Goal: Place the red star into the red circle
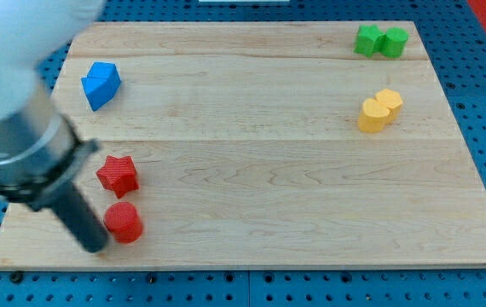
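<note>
My tip [95,245] rests on the wooden table [260,153] near its bottom-left corner, the dark rod slanting up toward the view's left into the blurred grey body of my arm. I carry no jaws to part or close; the tool is a plain rod, and its end sits just beside the red circle [124,223], on that block's left, so close that it looks to be touching, though I cannot tell for certain.

The red star [118,175] lies just above the red circle, toward the view's top, the two very near each other with a thin strip of wood between them. Both sit close to the table's left edge, in its lower half.

Two blue blocks [101,84], a cube and a triangle, sit touching near the top-left corner. Two green blocks [380,41] stand pressed together by the top edge near the top-right corner. A yellow pair [379,111] of rounded blocks, also touching, lies below them along the right side, well apart from the red ones.
</note>
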